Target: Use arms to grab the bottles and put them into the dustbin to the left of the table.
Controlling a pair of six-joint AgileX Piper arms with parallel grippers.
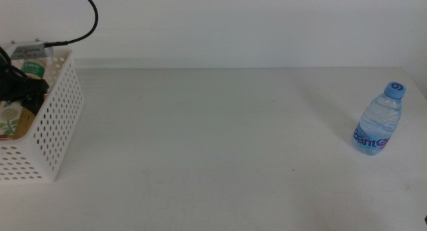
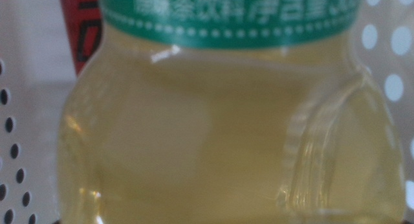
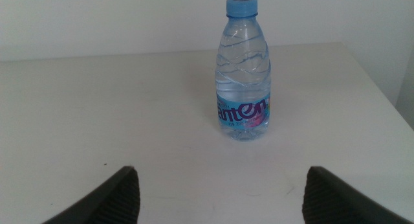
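Observation:
The pale-yellow tea bottle (image 1: 12, 114) is inside the white perforated dustbin (image 1: 61, 117) at the table's left edge. My left gripper (image 1: 21, 89) is down in the dustbin, shut around the bottle's middle. In the left wrist view the tea bottle (image 2: 220, 133) fills the picture, and a red soda can (image 2: 81, 30) shows behind it against the dustbin wall (image 2: 388, 56). The clear water bottle (image 1: 379, 121) with a blue cap stands upright at the far right of the table. My right gripper (image 3: 220, 198) is open, low over the table, with the water bottle (image 3: 242, 75) ahead of it and apart from it.
A thick black cable (image 1: 90, 21) arcs over the dustbin's back rim. The white tabletop (image 1: 213, 137) stretches between the dustbin and the water bottle. The right arm does not show in the middle view. The table's right edge (image 3: 381, 88) runs to the right of the water bottle.

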